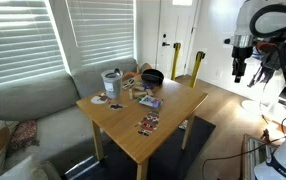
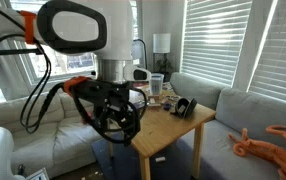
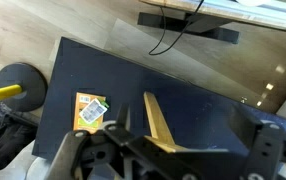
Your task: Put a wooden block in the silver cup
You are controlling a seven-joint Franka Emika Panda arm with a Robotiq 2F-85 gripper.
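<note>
The silver cup [image 1: 111,82] stands upright on the far left part of the wooden table [image 1: 133,115], and it also shows in an exterior view [image 2: 155,84]. Small wooden blocks [image 1: 130,84] lie between the cup and the black bowl [image 1: 153,76]. My gripper [image 1: 239,68] hangs high in the air, far off the table's bowl side, above the floor. In the wrist view its fingers [image 3: 168,150] are wide apart with nothing between them, over a dark rug [image 3: 193,95].
Picture cards [image 1: 148,123] lie near the table's front corner. A grey sofa [image 1: 23,105] stands behind the table. A yellow post on a black base [image 1: 196,65] stands on the floor. Cables [image 3: 173,25] and a card [image 3: 89,110] show below the gripper.
</note>
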